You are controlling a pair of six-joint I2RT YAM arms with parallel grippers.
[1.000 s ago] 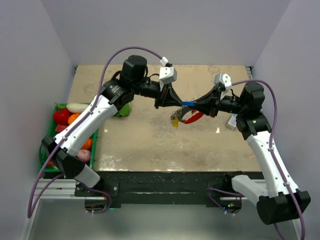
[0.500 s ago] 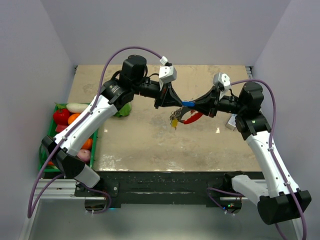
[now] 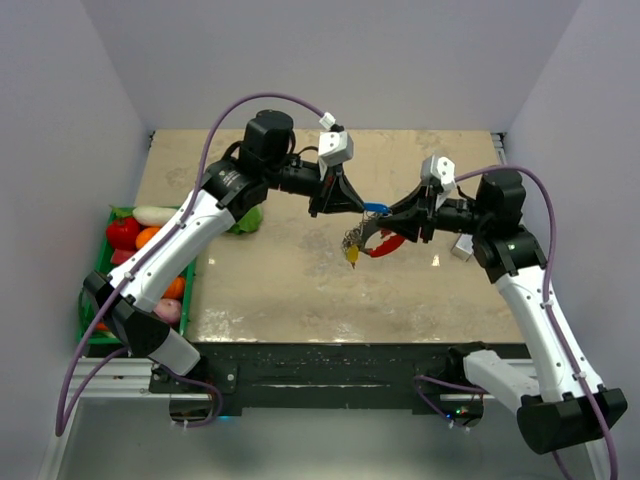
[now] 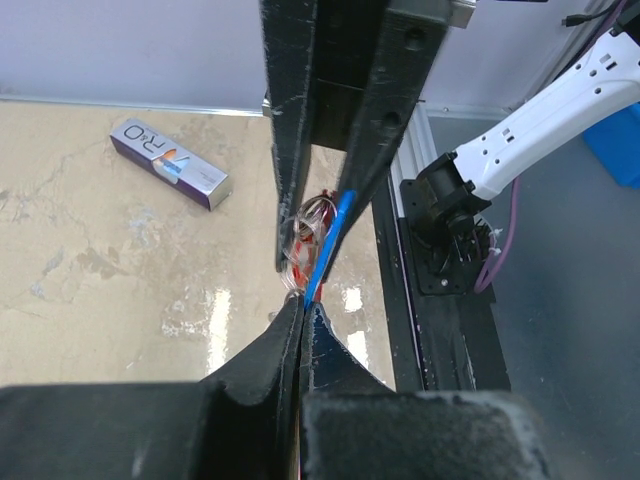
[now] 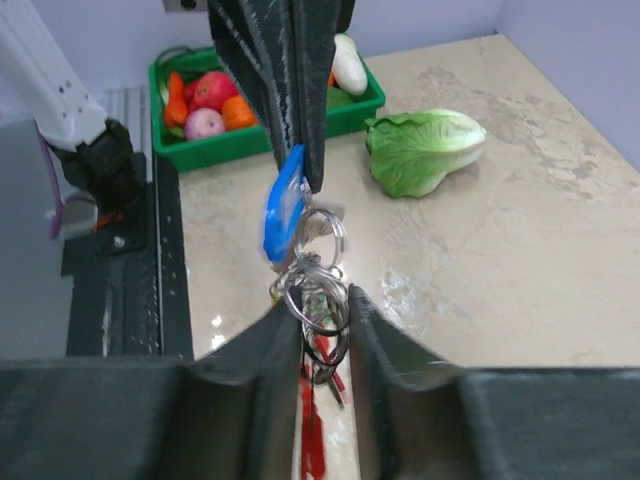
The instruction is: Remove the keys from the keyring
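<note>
Two robot arms meet over the middle of the beige tabletop (image 3: 280, 285), with the bunch of keys between them.
The left gripper (image 3: 358, 207) has its jaws closed flat on the blue plastic key tag (image 5: 283, 205). Under this tag the thin silvery keyring (image 5: 316, 292) hangs in the air with the small metal keys (image 3: 351, 250). The right gripper (image 3: 379, 231) comes in from the right; its jaws stand a little apart, with the rings in the gap between them. The red oval fob (image 3: 390, 245) hangs below. On the far left lies a green lettuce leaf (image 5: 422, 150), and a green crate (image 3: 98, 290) stands beside the left edge.
</note>
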